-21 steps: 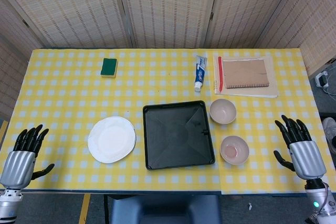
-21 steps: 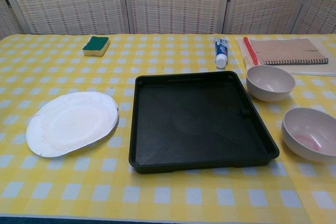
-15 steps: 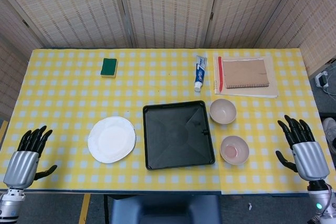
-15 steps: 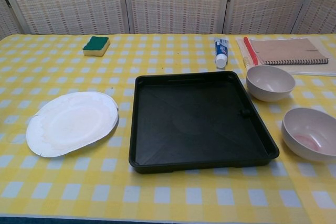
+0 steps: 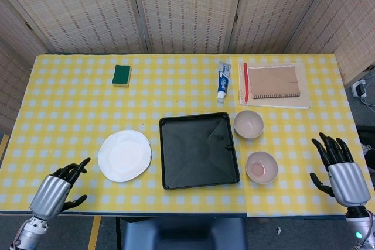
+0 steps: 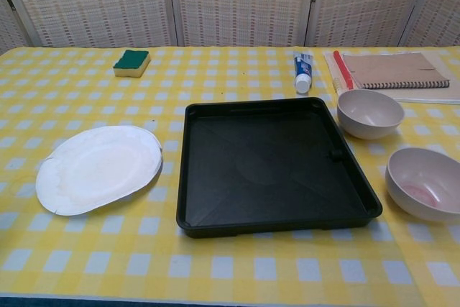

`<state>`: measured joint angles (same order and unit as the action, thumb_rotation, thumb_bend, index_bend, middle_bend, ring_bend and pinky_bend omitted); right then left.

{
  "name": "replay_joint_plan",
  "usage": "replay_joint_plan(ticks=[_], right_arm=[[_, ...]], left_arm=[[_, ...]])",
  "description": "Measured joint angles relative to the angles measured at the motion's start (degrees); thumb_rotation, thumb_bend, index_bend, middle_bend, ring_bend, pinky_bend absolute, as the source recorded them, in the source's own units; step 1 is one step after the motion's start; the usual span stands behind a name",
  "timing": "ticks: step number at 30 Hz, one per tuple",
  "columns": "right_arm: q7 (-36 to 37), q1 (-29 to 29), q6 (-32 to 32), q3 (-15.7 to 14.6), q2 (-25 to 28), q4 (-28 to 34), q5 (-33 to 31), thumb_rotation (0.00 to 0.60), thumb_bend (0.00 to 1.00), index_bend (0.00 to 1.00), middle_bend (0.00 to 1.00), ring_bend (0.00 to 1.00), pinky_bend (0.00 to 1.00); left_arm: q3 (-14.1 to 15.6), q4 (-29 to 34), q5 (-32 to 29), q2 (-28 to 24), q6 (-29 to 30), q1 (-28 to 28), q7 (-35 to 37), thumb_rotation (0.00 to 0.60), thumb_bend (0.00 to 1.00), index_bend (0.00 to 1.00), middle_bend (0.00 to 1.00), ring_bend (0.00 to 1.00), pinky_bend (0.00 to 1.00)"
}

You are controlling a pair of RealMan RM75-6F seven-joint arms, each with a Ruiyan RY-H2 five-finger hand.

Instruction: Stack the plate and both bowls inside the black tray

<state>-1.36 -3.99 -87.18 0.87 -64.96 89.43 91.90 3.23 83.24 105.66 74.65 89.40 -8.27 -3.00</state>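
The black tray (image 5: 199,150) (image 6: 277,163) lies empty at the table's near middle. A white plate (image 5: 125,156) (image 6: 98,167) rests flat to its left. Two beige bowls stand upright to its right: the far bowl (image 5: 248,124) (image 6: 369,113) and the near bowl (image 5: 261,167) (image 6: 425,182), which has a pink smear inside. My left hand (image 5: 55,190) hovers open at the table's near left edge, fingers pointing toward the plate. At the near right edge my right hand (image 5: 340,171) is open with its fingers spread, right of the near bowl. The chest view shows neither hand.
A green sponge (image 5: 122,75) (image 6: 131,62) sits at the far left. A toothpaste tube (image 5: 223,80) (image 6: 302,71) lies behind the tray. A spiral notebook (image 5: 274,83) (image 6: 399,70) with a red pen (image 5: 246,82) is at the far right. A folding screen backs the table.
My left hand has swung right along the near edge and tilted toward the plate. My right hand has drifted slightly down toward the near edge. The dishes have not moved.
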Motion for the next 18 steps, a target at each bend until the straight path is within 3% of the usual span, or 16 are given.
replay_joint_plan(ticks=[2,4,11,18], right_arm=[[-0.2,0.1,0.4,-0.2,0.3,0.3,-0.3,0.600,0.34,0.00,0.00,0.00,0.00],[0.2,0.3,0.2,-0.2,0.7,0.7,-0.5,0.600,0.34,0.00,0.00,0.00,0.00],[0.8,0.6,0.0,0.0,1.1,0.9,-0.8,0.600,0.34,0.00,0.00,0.00,0.00],[0.1,0.1,1.8,0.0,1.4,1.4,-2.0,0.600,0.34,0.00,0.00,0.00,0.00]], left_arm=[[0.1,-3.1,1.6,2.7,1.3,-0.2,-0.2,0.600,0.18,0.41,1.00,0.94,1.00],[0.5,-5.4,2.3,5.1,1.7,-0.5,0.0,0.600,0.18,0.44,1.00,0.99,1.00],[0.8,-7.6,1.5,10.1,-2.1,-2.2,-1.6,0.600,0.19,0.50,1.00,1.00,1.00],[0.4,-9.2,-0.9,14.1,-7.1,-4.4,-4.3,0.600,0.21,0.48,1.00,1.00,1.00]])
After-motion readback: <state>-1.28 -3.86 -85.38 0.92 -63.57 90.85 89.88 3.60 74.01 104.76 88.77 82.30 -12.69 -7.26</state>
